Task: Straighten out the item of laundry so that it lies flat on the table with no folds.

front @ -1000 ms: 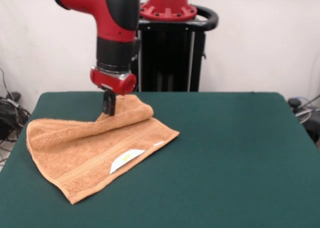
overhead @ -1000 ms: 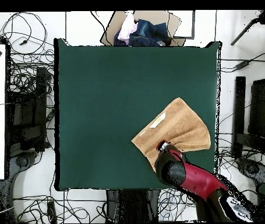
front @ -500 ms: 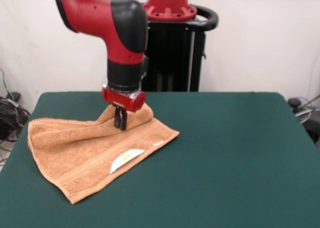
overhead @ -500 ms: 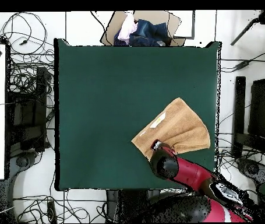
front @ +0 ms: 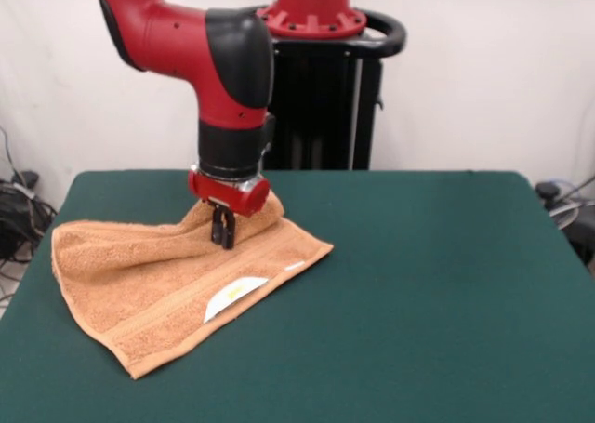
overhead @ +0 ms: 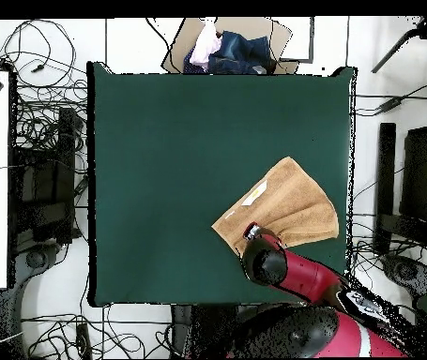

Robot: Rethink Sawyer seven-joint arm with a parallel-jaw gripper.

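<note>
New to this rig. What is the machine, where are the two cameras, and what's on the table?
It is a red and black robot arm ending in a small black gripper. One picture is taken from across the table, facing the robot; the other looks straight down from above, with the robot's base at the bottom. On the dark green table lies an orange-tan towel with a small white tag. The towel is not flat: one part is folded over into a raised hump right by the gripper. The gripper's tips are down at that fold, but whether they are pinching the cloth cannot be made out. In the overhead view, a box of clothes sits beyond the table's edge.

towel (front: 158, 274) on table (front: 418, 293), gripper (front: 222, 240) on its folded part
</note>
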